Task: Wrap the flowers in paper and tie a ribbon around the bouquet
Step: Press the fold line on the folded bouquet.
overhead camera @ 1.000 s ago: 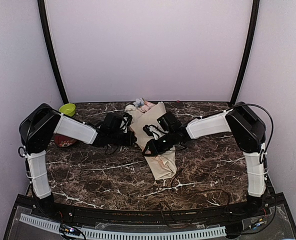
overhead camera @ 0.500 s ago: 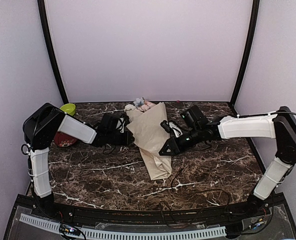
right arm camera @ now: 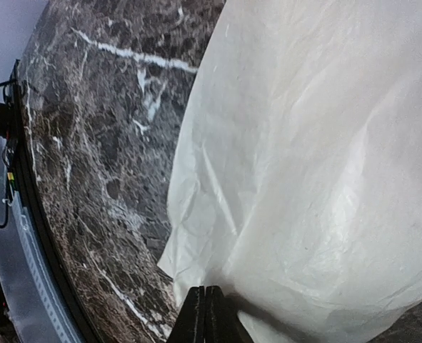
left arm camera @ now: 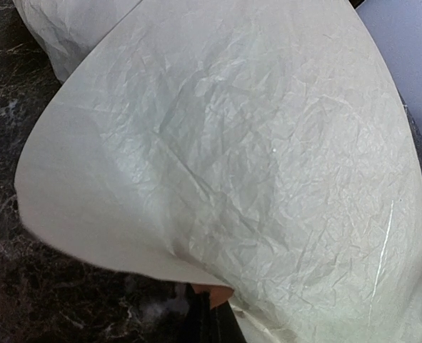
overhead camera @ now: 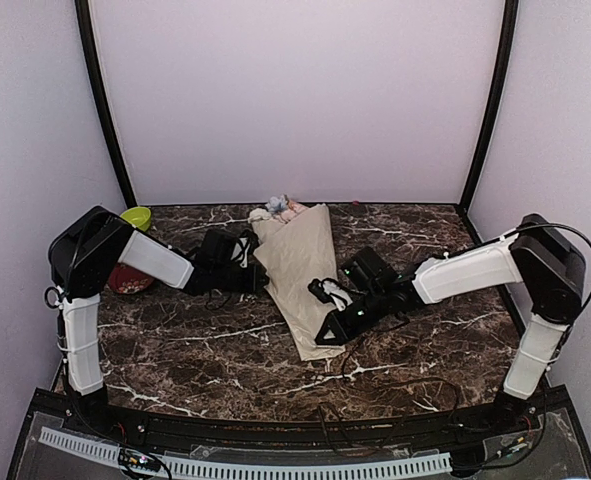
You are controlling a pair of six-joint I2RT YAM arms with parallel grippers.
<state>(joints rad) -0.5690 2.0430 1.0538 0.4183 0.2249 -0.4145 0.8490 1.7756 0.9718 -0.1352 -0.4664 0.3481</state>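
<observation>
Left fingers clamped on paper edge (peach side showing). Right fingers together at bouquet narrow end on tabletop.

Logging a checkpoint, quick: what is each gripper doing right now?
Left gripper: closed on an edge of the paper.
Right gripper: closed at the paper's narrow end; whether it pinches paper cannot be told.

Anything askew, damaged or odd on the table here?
Nothing spilled or torn. The bouquet lies slanted on the table, its paper crinkled, one edge lifted loose at the left end effector.
</observation>
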